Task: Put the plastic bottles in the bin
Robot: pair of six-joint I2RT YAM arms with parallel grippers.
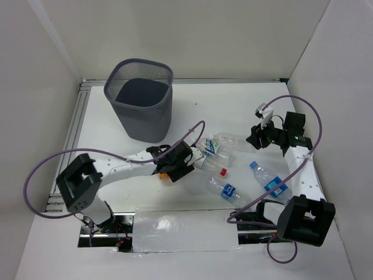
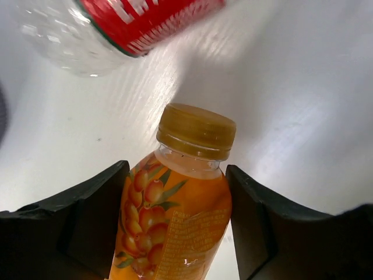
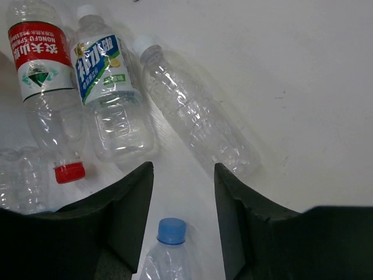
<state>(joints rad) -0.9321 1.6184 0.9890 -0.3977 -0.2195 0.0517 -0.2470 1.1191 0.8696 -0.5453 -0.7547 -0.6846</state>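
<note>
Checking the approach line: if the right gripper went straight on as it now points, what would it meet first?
Probably the label-less clear plastic bottle, or the white table beside it; depth is unclear. The blue-capped clear bottle lies low between the open fingers.

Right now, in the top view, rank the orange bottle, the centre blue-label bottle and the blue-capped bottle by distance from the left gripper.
1. Orange bottle, between the fingers.
2. Blue-label bottle, table centre, to their right.
3. Blue-capped bottle, beside the right arm.

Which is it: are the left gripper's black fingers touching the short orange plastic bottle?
Touching. Left wrist view: both fingers press the orange bottle, no gap.
</note>
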